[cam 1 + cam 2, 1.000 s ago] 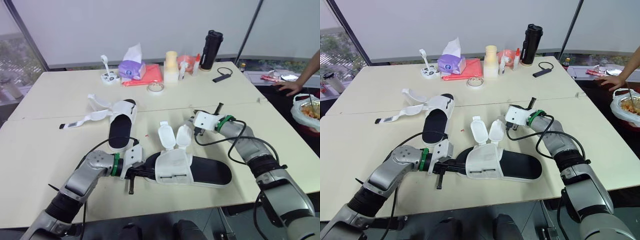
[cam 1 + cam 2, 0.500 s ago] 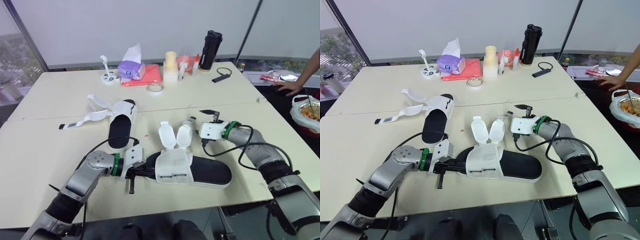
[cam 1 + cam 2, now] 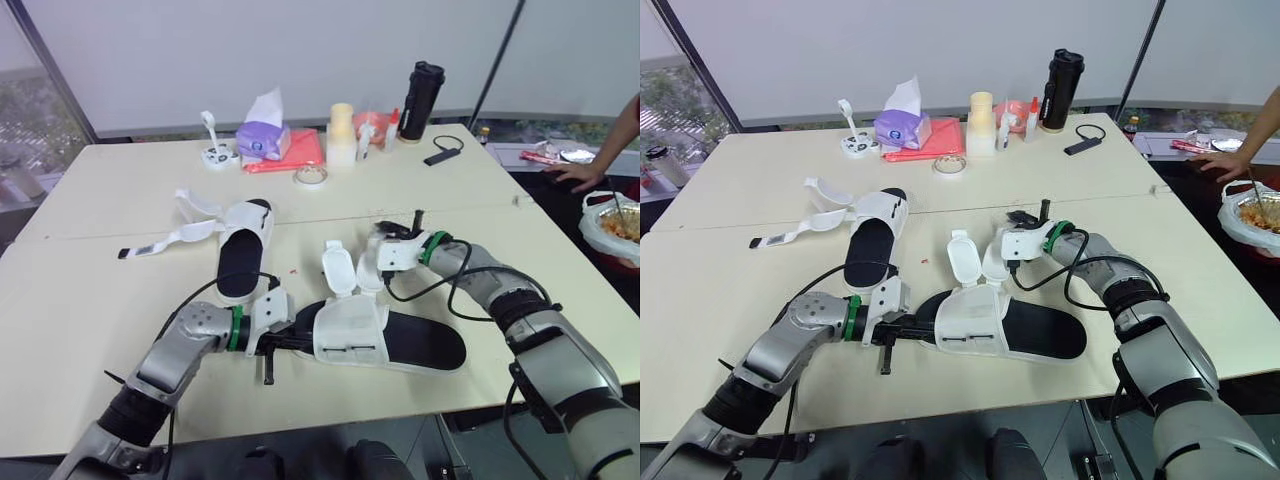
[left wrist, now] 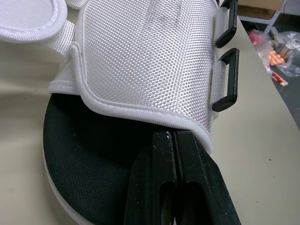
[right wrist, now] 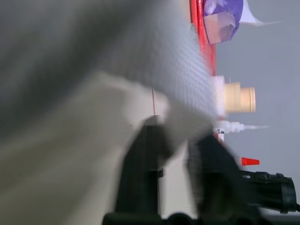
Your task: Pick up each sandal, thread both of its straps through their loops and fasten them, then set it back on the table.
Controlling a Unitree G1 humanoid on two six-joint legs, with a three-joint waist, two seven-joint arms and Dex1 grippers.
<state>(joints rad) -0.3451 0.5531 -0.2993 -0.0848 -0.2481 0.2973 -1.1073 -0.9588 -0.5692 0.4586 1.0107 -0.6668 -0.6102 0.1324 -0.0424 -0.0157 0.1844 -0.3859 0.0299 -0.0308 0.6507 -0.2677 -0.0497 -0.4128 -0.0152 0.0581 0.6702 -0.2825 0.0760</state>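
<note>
The near sandal (image 3: 425,342) lies on the table (image 3: 90,300), with a black footbed and a white upper (image 3: 350,328). Its two white straps (image 3: 337,268) stand up loose at the far side. My left gripper (image 3: 305,342) is shut on the edge of that upper, seen close in the left wrist view (image 4: 176,137), where two black loops (image 4: 228,79) show. My right gripper (image 3: 378,240) is open at the right-hand strap (image 5: 187,112), which passes between its fingers (image 5: 140,164). The second sandal (image 3: 243,255) lies further back left with its straps (image 3: 190,215) spread out.
Along the far edge stand a purple tissue box (image 3: 262,138), a red cloth (image 3: 303,152), a tape roll (image 3: 311,175), a cream cup (image 3: 342,128) and a black bottle (image 3: 422,100). A person's hand (image 3: 580,175) and a food bag (image 3: 615,222) are at the right.
My right gripper swung out to the right, then came back left and now sits at the right-hand strap. The left gripper has kept its hold; the sandal shifted slightly.
</note>
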